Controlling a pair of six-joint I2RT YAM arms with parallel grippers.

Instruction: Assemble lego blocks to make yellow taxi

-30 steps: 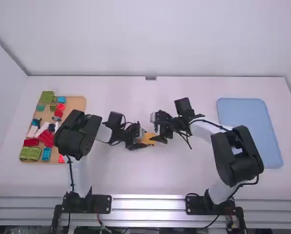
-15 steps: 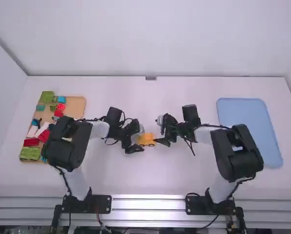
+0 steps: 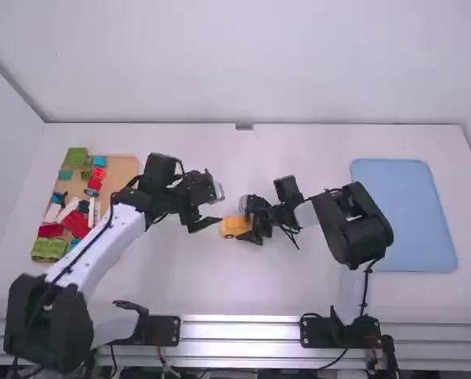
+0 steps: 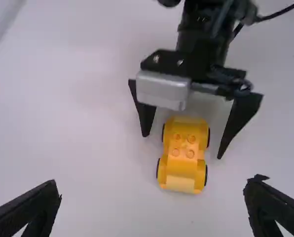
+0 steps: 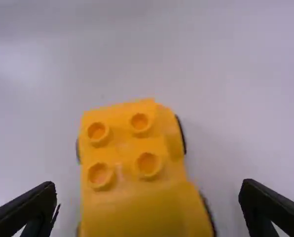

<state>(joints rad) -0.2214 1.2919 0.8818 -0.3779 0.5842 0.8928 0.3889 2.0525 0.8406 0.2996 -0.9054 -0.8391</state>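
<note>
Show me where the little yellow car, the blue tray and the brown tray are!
Yellow toy car (image 4: 184, 146): left wrist view, between its four top studs.
Blue tray (image 3: 405, 215): high view, its bare middle.
Brown tray (image 3: 124, 168): high view, bare upper-right part.

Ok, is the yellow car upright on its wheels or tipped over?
Upright: the yellow car has its studs facing up, with dark wheels showing along both its long sides.

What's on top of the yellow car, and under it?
The car has four round studs on top, with no block on them. What's under it can't be seen; the car covers that.
</note>
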